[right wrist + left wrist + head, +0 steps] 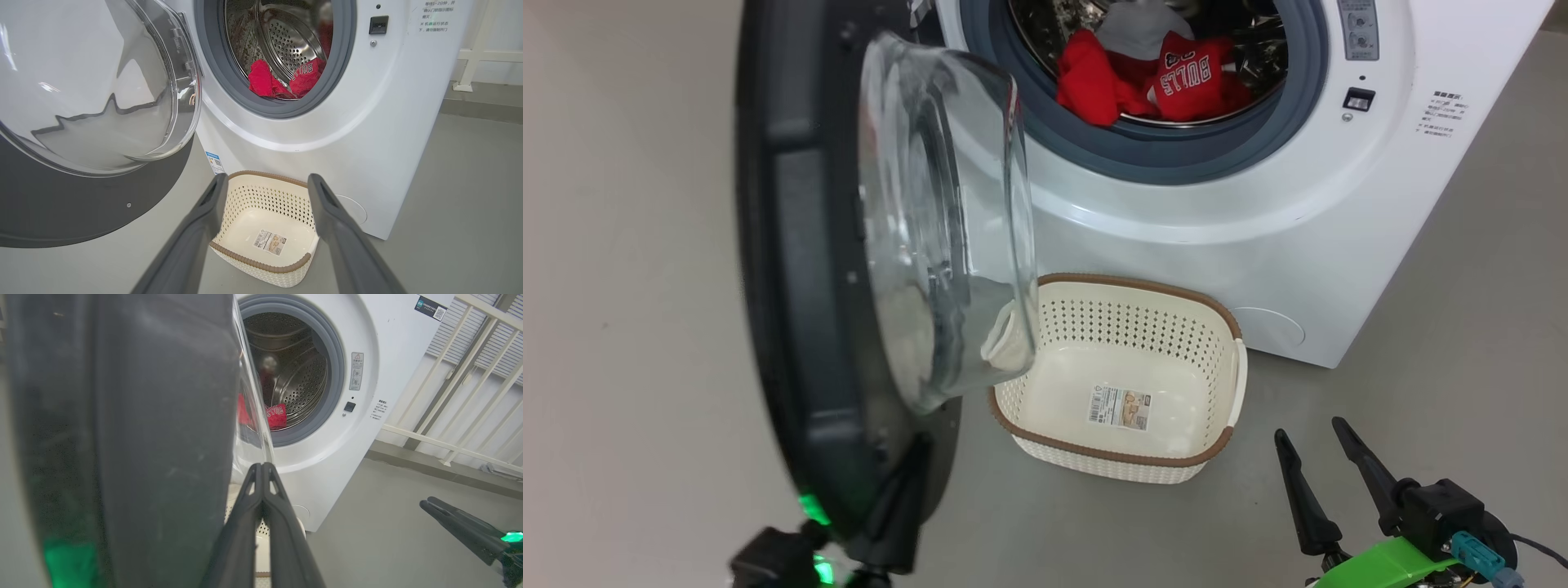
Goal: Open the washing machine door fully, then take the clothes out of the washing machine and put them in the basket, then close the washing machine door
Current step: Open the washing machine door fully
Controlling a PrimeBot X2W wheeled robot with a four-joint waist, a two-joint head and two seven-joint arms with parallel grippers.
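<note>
Several red clothes (pixel 1168 82) are heaped in the washing machine (pixel 1258 245), whose door (pixel 792 286) is swung open leftward; the basket (pixel 1135 283) is set just nearer. The left gripper (pixel 261 467) is pressed shut beside that door, the right gripper (pixel 1308 431) spread.

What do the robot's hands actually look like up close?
Each has two long, slim, dark fingers tapering to points, like tongs: see the right gripper and the left gripper. The right one's fingers grow from a black block on a bright green bracket, with a teal connector and a thin black cable.
</note>
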